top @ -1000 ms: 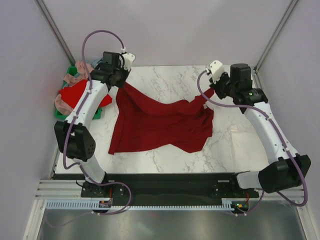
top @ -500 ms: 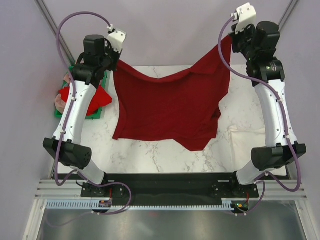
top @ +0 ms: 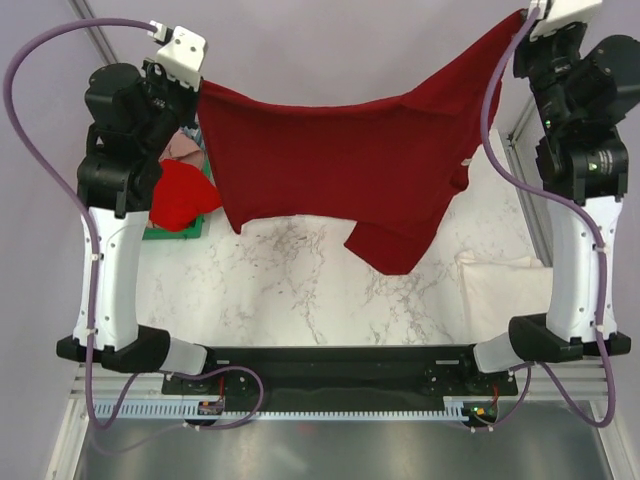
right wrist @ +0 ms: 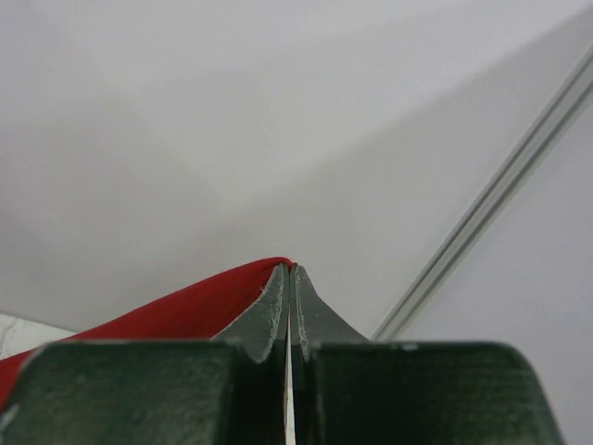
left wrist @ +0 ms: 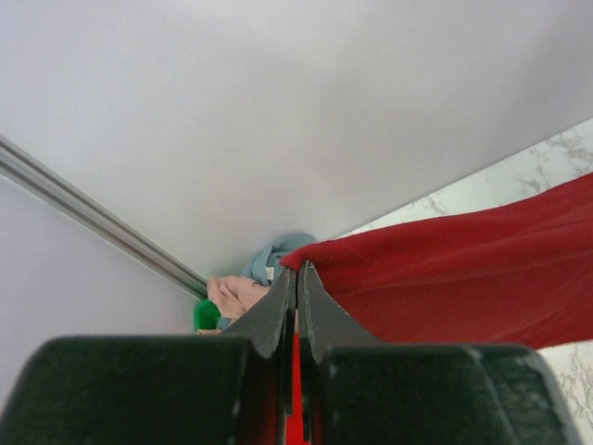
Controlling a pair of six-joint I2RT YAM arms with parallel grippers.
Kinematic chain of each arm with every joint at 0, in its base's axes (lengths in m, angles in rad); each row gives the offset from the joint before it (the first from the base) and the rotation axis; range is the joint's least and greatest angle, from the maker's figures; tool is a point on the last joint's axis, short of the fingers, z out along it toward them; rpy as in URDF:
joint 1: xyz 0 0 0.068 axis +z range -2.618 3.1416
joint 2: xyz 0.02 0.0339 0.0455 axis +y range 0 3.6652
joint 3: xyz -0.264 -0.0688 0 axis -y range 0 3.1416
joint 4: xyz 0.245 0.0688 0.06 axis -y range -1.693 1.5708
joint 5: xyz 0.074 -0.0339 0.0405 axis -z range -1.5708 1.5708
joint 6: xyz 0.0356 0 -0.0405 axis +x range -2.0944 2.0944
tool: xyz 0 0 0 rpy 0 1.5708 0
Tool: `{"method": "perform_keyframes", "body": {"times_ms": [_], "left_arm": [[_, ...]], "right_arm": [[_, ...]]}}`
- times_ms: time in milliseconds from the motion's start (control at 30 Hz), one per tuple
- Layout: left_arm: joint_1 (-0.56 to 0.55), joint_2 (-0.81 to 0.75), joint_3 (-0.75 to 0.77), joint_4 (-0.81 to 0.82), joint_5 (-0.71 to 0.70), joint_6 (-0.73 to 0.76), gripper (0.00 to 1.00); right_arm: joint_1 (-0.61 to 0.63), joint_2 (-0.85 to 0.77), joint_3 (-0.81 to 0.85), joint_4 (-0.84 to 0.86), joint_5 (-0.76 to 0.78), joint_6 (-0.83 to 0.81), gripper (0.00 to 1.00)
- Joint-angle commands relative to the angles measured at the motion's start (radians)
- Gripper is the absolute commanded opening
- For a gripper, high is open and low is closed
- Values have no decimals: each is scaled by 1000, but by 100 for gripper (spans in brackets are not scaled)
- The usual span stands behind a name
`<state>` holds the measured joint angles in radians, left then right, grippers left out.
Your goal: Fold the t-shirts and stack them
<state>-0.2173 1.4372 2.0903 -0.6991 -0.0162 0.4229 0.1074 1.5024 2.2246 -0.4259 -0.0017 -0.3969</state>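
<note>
Nearest the arm bases, on the marble tabletop, a cream-white t-shirt lies flat at the right edge. Above the tabletop, the dark crimson t-shirt hangs spread in the air between both arms, with a loose part sagging at its lower right. The left hand is pressed together on one top corner. The right hand pinches the other corner, higher up. At the far left, a green crate holds a bright red t-shirt, a dusty pink t-shirt and a light blue t-shirt.
</note>
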Motion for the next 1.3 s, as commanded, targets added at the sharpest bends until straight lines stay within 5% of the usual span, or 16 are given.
{"method": "perform_keyframes", "body": {"times_ms": [0,500,867,1000,1267], "left_arm": [[7,-55,34,33,12,48,2],[7,-228,111,65,12,69,2],[6,-204,139,128,-21,146,2],[6,-163,61,150,-21,174,2],[7,-60,-326,220,39,198,2]], "right_arm": [[-2,-89,43,49,51,-22,0],[-3,-317,101,33,52,-57,0],[-2,-246,141,88,58,-137,0],[-3,-188,95,113,39,-166,0],[-2,-118,-319,180,-37,-165,0]]}}
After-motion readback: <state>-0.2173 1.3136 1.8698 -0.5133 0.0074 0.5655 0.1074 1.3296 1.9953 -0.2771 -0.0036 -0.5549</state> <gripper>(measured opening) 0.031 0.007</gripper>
